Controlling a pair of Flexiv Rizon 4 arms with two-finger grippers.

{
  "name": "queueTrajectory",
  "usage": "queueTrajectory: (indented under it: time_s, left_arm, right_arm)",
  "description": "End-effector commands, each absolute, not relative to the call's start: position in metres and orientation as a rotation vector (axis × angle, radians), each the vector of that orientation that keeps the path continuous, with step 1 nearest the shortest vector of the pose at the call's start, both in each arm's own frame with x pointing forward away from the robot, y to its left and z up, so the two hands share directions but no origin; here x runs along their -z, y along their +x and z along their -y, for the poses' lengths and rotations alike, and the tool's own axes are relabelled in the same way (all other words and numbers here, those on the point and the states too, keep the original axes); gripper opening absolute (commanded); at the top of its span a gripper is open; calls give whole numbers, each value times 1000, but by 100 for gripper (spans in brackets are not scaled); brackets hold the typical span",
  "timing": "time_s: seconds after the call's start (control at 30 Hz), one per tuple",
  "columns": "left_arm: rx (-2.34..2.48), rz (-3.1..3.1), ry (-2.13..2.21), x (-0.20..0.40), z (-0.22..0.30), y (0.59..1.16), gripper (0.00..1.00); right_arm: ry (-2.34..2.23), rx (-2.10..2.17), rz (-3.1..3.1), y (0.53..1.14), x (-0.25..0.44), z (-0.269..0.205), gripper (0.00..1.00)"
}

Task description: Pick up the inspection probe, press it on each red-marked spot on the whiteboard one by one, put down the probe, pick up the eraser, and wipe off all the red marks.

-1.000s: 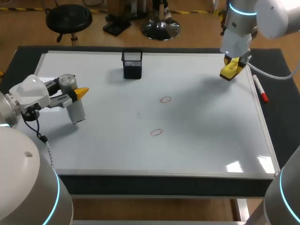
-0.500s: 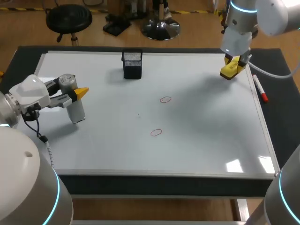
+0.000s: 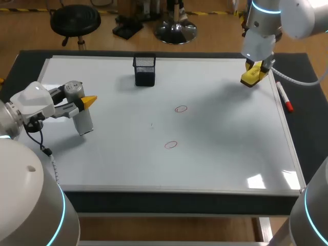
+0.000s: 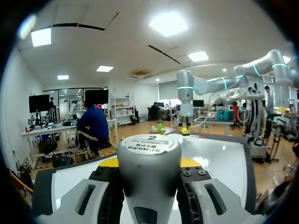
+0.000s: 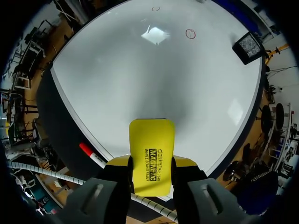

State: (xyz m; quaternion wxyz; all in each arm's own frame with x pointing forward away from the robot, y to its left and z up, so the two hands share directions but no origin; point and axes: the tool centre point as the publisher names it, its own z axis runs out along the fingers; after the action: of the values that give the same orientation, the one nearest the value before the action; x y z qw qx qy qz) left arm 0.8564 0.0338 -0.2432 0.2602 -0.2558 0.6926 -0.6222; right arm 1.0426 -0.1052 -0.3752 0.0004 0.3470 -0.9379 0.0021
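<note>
The whiteboard (image 3: 230, 154) covered nearly all of the dark table (image 3: 307, 128), leaving only narrow margins at its edges. At the left of the frame, the left end effector (image 3: 83, 104) was clamped side-on around the grey inspection probe (image 3: 83, 122), which stood upright with its base well above the board. That upright hold looked suited to pressing straight down. At the upper right, the right end effector (image 3: 254, 72) was closed on the yellow eraser (image 3: 251, 77), held near the board's far right edge, probably so it stayed out of the probe's way.

A black mesh cup (image 3: 145, 70) stood at upper centre and a red-capped marker (image 3: 284, 96) lay along the right edge, off the board. Both red marks (image 3: 180, 108) (image 3: 170, 145) sat unwiped near the middle, with open board between them and the probe.
</note>
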Motion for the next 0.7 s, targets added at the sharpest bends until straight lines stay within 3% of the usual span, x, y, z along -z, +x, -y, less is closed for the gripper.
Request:
queueTrajectory:
  time_s: [0.03, 0.3, 0.7]
  left_arm:
    - [1683, -1875, -695, 242, -33, 857, 0]
    - [1701, -1888, -649, 239, -16, 867, 0]
    - [1824, -1952, -507, 237, 50, 890, 0]
  right_arm:
    - [1090, -9, 2941, 1044, 375, 106, 0]
    - [1090, -9, 2941, 1044, 375, 106, 0]
    - [1090, -9, 2941, 1044, 375, 106, 0]
